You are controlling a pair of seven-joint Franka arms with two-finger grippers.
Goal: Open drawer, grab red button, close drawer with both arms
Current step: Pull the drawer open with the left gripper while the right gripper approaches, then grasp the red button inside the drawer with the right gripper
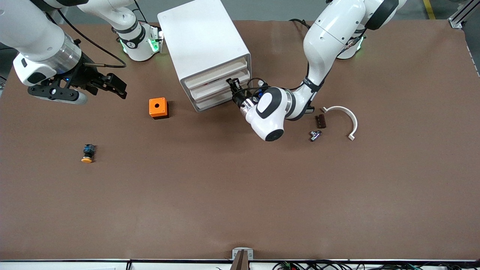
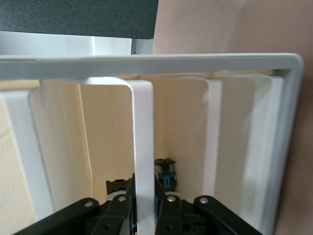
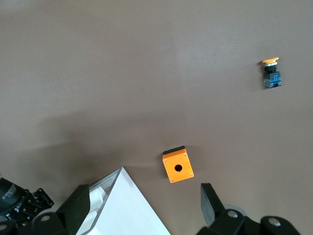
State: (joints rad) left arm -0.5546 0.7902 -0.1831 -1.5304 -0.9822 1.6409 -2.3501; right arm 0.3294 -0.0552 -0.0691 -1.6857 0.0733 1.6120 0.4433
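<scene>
Cream-fronted, shallow drawer [image 1: 219,88] of the white cabinet [image 1: 204,48], second from the top in a stack of four alike, each front with a thin white upright handle. Pinched at that handle [image 2: 143,161] by the left gripper [image 1: 233,85], black fingers [image 2: 168,215] pressed together on either side of the white strip. Behind the strip in the left wrist view, a small black-and-blue part [image 2: 166,175], too little showing to name. Toward the right arm's end, an orange cube [image 1: 158,108] with a round hole in its top on the brown surface [image 1: 240,195]. Nearer the front camera, a yellow-capped button [image 1: 87,153] lying on its side. Right gripper [image 1: 110,87] held in the air over the surface, fingers spread wide, empty, waiting. Toward the left arm's end, a white curved bracket [image 1: 345,118], a small brown block [image 1: 320,121] and a little metal piece [image 1: 315,135].
</scene>
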